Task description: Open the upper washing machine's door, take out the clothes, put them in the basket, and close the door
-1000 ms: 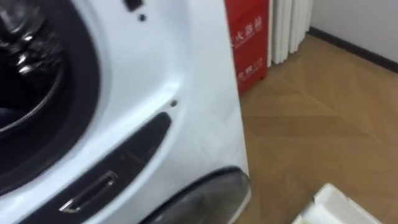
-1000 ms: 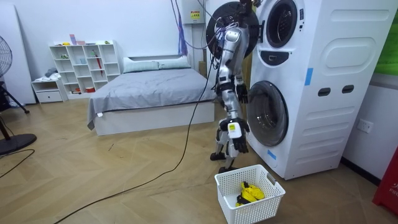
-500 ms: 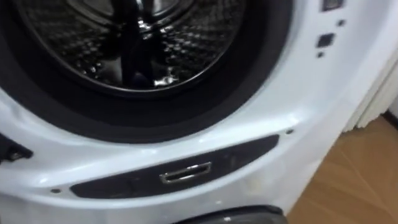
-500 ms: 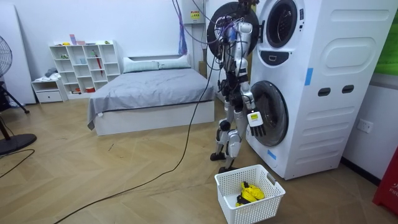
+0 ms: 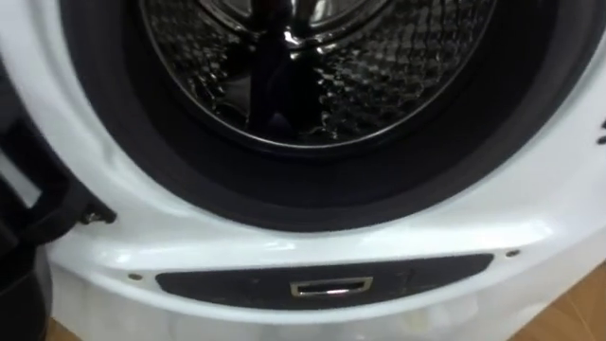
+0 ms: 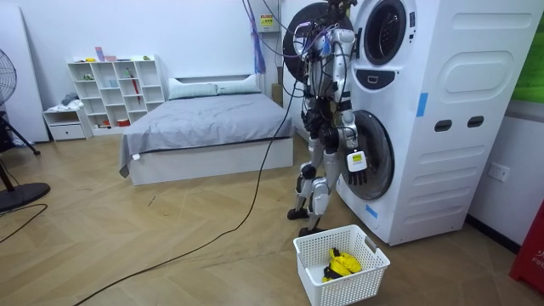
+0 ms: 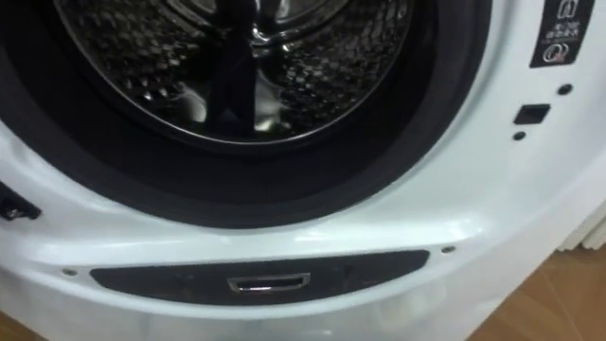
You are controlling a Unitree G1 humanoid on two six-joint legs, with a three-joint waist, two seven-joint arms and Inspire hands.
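Washers (image 6: 442, 127): two, stacked; drum (image 5: 312, 66): one, open; basket (image 6: 357, 285): one; right robot hand (image 6: 355, 163): open

Basket (image 6: 370, 280) in frt of washer (image 6: 442, 161)

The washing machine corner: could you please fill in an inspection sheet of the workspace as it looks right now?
surface: light wooden floor; the robot stands on it facing the machine.
job's things: tall white washing machine stack; perforated steel drum open to view, no clothes discernible inside; white plastic basket on the floor holds a yellow item.
clutter: nothing seen.
hands: right hand hangs beside the lower round door.
cables: long black cable across the floor.
surroundings: grey bed, white shelf unit, black fan.
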